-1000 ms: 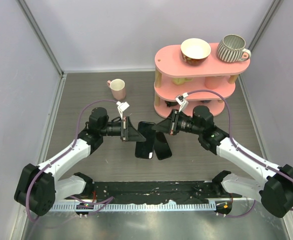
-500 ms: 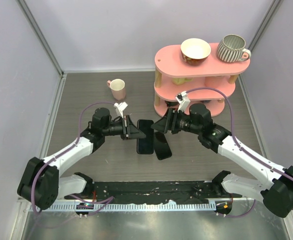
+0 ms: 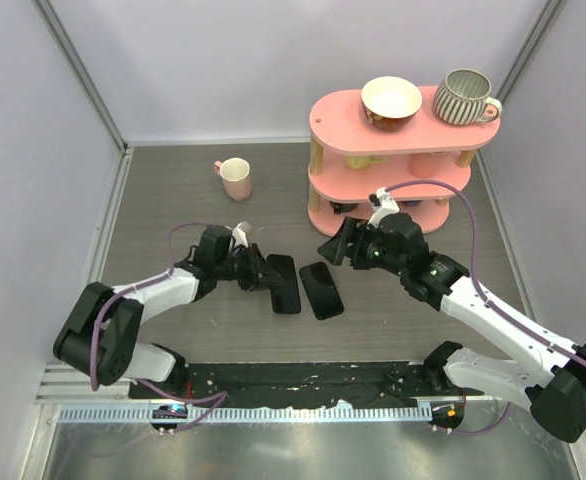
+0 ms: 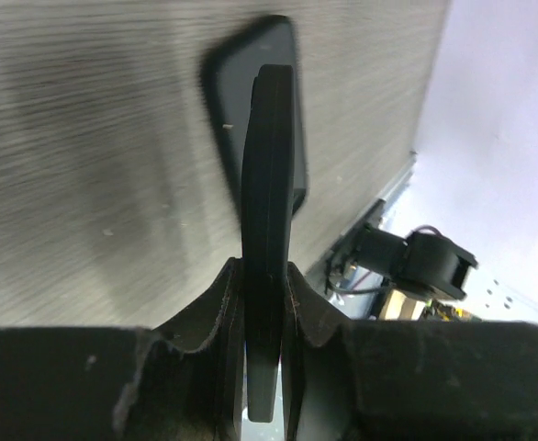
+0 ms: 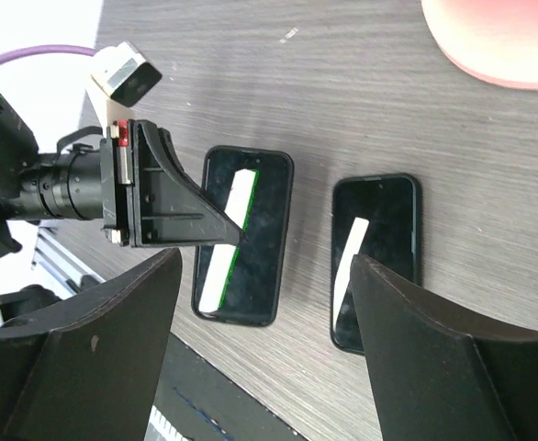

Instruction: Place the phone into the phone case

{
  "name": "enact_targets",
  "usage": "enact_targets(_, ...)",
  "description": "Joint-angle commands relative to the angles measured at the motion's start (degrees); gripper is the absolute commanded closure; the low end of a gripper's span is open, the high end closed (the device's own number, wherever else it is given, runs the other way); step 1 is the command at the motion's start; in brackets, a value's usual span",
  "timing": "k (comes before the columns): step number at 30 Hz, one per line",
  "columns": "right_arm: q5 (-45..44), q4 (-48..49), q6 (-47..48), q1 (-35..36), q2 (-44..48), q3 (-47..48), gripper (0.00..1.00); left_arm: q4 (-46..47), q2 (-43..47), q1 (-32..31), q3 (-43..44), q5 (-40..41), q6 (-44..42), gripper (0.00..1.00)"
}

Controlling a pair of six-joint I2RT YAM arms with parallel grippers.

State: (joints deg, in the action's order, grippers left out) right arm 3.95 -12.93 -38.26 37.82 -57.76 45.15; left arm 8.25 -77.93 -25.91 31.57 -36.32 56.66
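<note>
The phone is a glossy black slab, its left edge pinched in my left gripper, which is shut on it low over the table. From the left wrist it shows edge-on between the fingers. In the right wrist view the phone's screen reflects a white strip. The phone case lies flat just right of it, apart, free of both grippers; its rim shows. My right gripper hovers open above and behind the case, nothing between its fingers.
A pink three-tier shelf stands at the back right, with a bowl and a striped mug on top. A pink cup sits back left. A black rail runs along the near edge.
My right gripper has opened and drawn back to the right. The case still lies flat, apart from the phone. My left arm has sunk lower with the phone.
</note>
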Motion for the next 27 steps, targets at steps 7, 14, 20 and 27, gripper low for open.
enact_targets(7, -3.06, -2.1, 3.54, 0.15, 0.53, -2.78, 0.21, 3.44, -9.51, 0.16, 0.6, 1.07, -0.41, 1.0)
enact_targets(14, -3.68, -3.24, 3.81, 0.15, 1.15, -2.61, 0.21, -1.47, -10.58, 0.16, 0.94, 3.79, -3.22, 0.7)
enact_targets(20, -8.77, -7.37, 4.95, 0.15, 1.24, -0.15, 0.2, -12.72, -8.12, 0.25, 5.43, 8.09, -9.37, 0.62)
enact_targets(27, -10.89, -17.81, 5.65, 0.15, 3.09, 5.91, 0.13, -21.69, -4.16, 0.25, 9.73, 12.22, -13.15, 0.52)
